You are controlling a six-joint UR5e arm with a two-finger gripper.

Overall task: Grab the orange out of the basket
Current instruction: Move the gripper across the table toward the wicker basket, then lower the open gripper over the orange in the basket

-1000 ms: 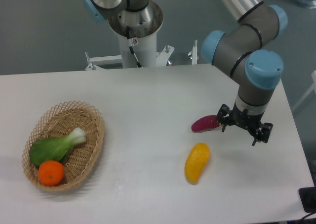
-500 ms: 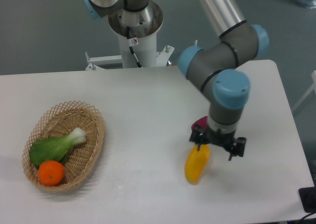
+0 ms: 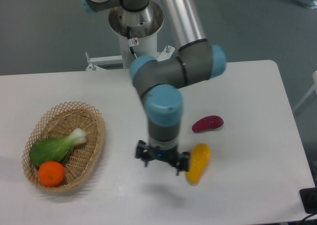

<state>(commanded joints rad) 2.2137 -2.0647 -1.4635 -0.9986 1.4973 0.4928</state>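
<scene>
Your gripper (image 3: 162,159) hung wrist-down over the table's (image 3: 124,101) middle, fingers spread, holding nothing, just beside the yellow fruit (image 3: 198,163). The orange (image 3: 51,174) sat in the basket's (image 3: 96,136) near end, well apart.

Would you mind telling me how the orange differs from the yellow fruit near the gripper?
The orange is round and deep orange; the yellow fruit is elongated and yellower. The orange sits in the basket beside a leafy green; the yellow fruit lies on the bare table. Both look smooth and glossy.

Woven wicker basket (image 3: 94,136) (open-weave rim) holds a glossy, smooth orange (image 3: 51,174).
</scene>
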